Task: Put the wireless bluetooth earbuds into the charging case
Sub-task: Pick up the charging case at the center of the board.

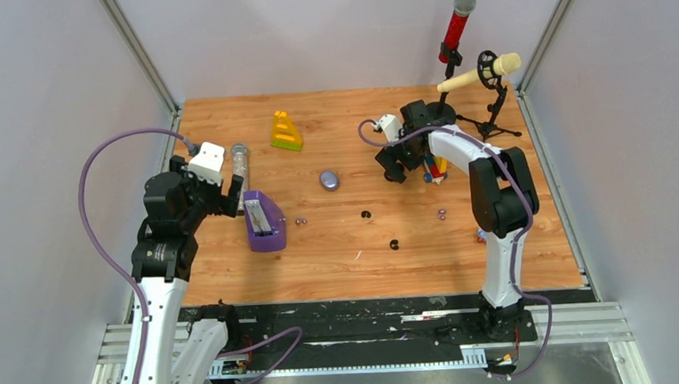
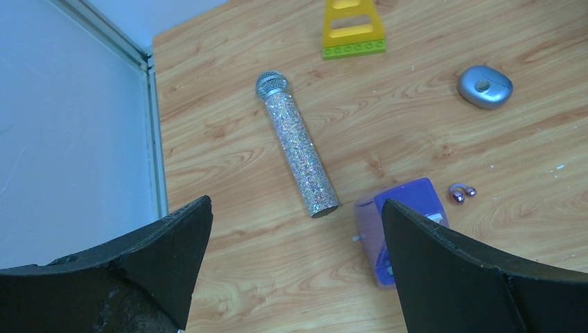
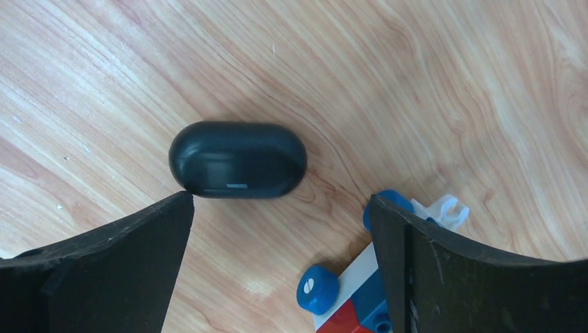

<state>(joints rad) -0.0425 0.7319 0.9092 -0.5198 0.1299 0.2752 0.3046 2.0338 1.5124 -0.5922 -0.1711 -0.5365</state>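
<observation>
While both grippers stand wide open and hold nothing, the coming move turns on the right gripper (image 3: 281,199) and the closed black pebble-shaped charging case (image 3: 238,159), which lies flat on the wooden table (image 1: 500,253) just beyond its fingertips. The case's long axis runs from one finger toward the other, and it sits off-centre, closer to one finger. A grip across its narrow width would probably call for a turn of the wrist. One black curled earbud (image 1: 366,214) and a second black curled earbud (image 1: 394,244) lie apart on the table, nearer than this gripper and to its left. Both are closer to it than to the left gripper (image 1: 232,197), which hovers at the left beside a purple metronome.
</observation>
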